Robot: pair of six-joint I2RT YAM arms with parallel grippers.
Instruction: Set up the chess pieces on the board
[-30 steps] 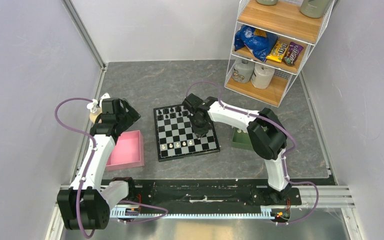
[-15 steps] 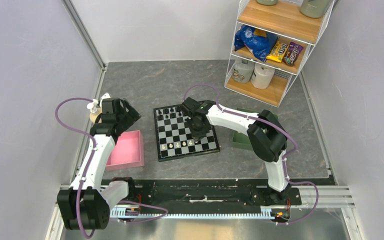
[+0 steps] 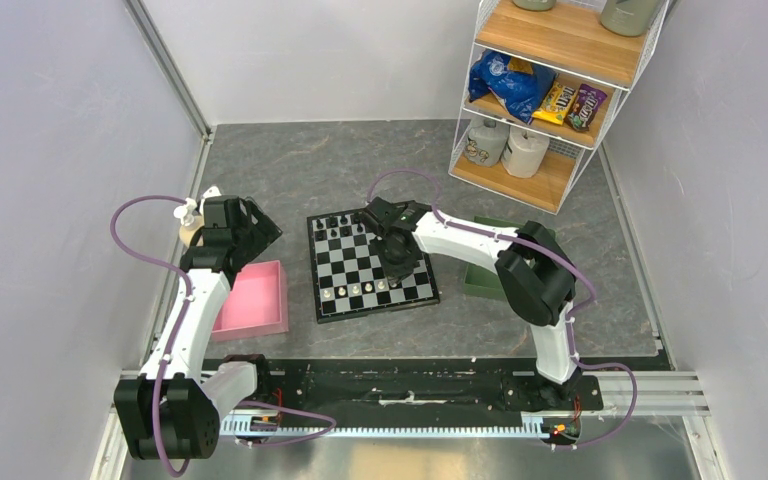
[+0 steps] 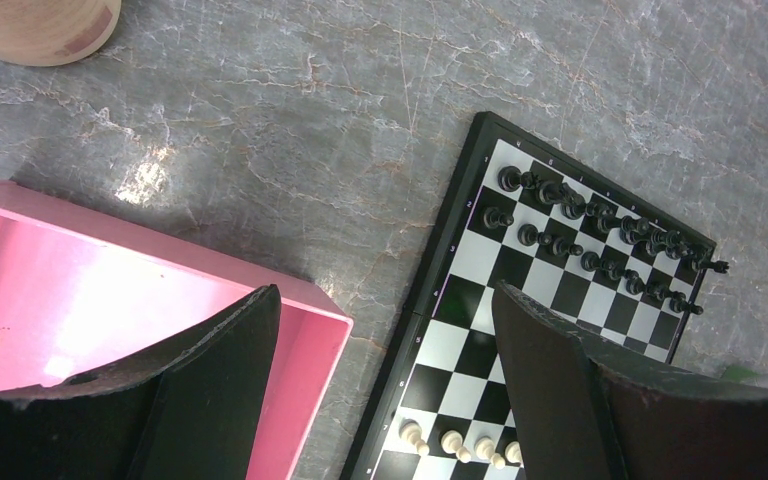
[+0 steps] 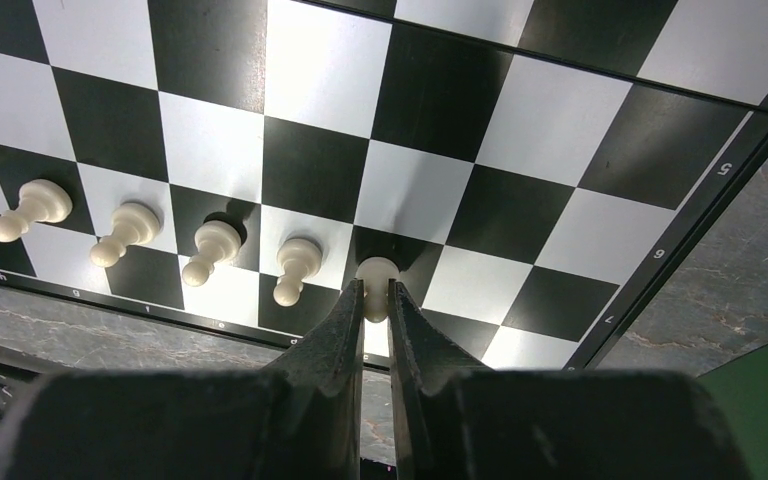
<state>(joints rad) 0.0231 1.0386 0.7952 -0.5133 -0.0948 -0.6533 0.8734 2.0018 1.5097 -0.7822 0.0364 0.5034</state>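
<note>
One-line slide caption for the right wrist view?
Right end effector closed on a cream-white pawn at the end of the white pawn row along the board's lettered edge.

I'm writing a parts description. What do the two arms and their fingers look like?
Both the left arm and right arm have white links, bulky black joints and a purple cable running along them. The fingers are plain black, tapering toward their tips, with no visible markings.

Left arm: rises from the near-left corner, elbow bent, wrist along the left edge.
Left gripper: fingers spread wide, aimed down.
Right arm: reaches from the near edge toward the table's middle.
Right gripper: pinched on a cream-white pawn (its base and body show).
</note>
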